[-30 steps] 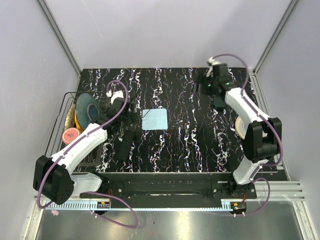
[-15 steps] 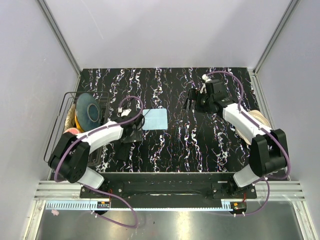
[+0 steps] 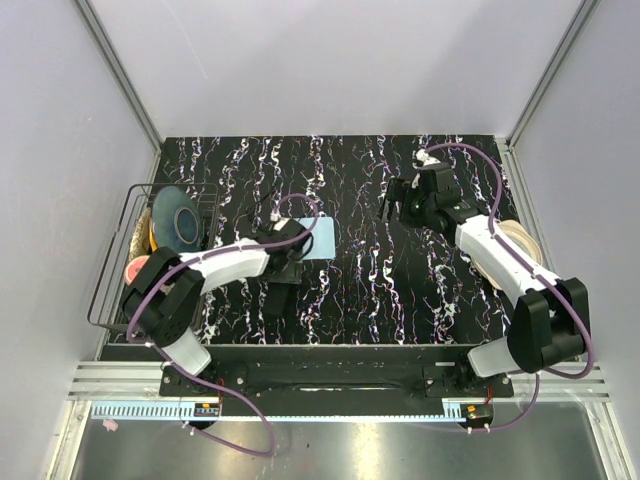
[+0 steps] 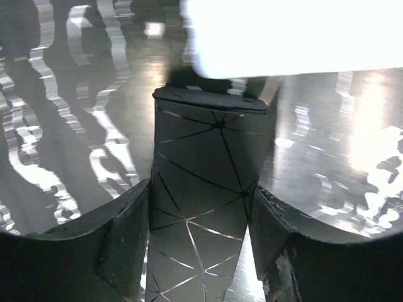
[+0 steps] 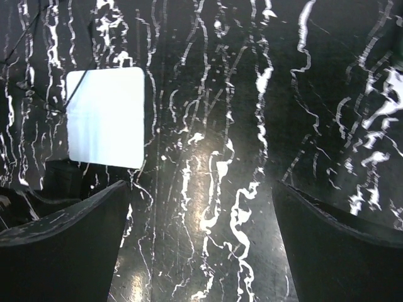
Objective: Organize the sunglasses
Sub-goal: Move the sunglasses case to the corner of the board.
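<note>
Wire rack [image 3: 131,192] holding blue dish [image 3: 176,220], left tool [image 4: 201,211] clasping black case [image 4: 211,157]

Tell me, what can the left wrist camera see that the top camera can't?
Only the left wrist view shows the thin lines on the black case and the fingers of the left hand close on either side. Only the top view shows the right hand, the dish rack and a beige roll. Both show the case, the pale cloth and the marble table.
</note>
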{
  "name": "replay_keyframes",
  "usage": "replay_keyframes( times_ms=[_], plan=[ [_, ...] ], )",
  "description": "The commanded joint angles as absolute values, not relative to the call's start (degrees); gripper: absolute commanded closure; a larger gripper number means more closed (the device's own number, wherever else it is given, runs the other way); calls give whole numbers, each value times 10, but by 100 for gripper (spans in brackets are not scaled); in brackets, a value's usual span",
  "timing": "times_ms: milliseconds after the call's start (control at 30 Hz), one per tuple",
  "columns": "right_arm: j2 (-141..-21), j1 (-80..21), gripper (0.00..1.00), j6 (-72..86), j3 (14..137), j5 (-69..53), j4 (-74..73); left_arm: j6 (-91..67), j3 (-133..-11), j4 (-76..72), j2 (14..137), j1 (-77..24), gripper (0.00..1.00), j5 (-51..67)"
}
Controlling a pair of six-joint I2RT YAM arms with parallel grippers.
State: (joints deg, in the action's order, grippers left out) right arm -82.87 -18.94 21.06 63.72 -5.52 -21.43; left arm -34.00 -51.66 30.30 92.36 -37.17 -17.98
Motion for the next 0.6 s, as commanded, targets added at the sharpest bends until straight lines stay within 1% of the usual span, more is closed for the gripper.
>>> replay_keyframes(
  times_ms=[0, 167, 267, 400, 567],
  plan=[
    [-780, -156, 0, 235, 629, -11, -235, -286, -580, 265, 951, -431, 53, -142],
    [-739, -96, 0, 243, 604, -24, -236, -227, -653, 244, 982, -497, 55, -127],
    [-723, -67, 0, 243, 592, -25, -240, -178, -701, 217, 1014, -516, 55, -99],
    [-712, -46, 0, 250, 578, -18, -247, -121, -779, 178, 1079, -520, 55, -39],
    [-702, -33, 0, 257, 571, -15, -261, -84, -854, 152, 1150, -524, 50, 18]
  ],
)
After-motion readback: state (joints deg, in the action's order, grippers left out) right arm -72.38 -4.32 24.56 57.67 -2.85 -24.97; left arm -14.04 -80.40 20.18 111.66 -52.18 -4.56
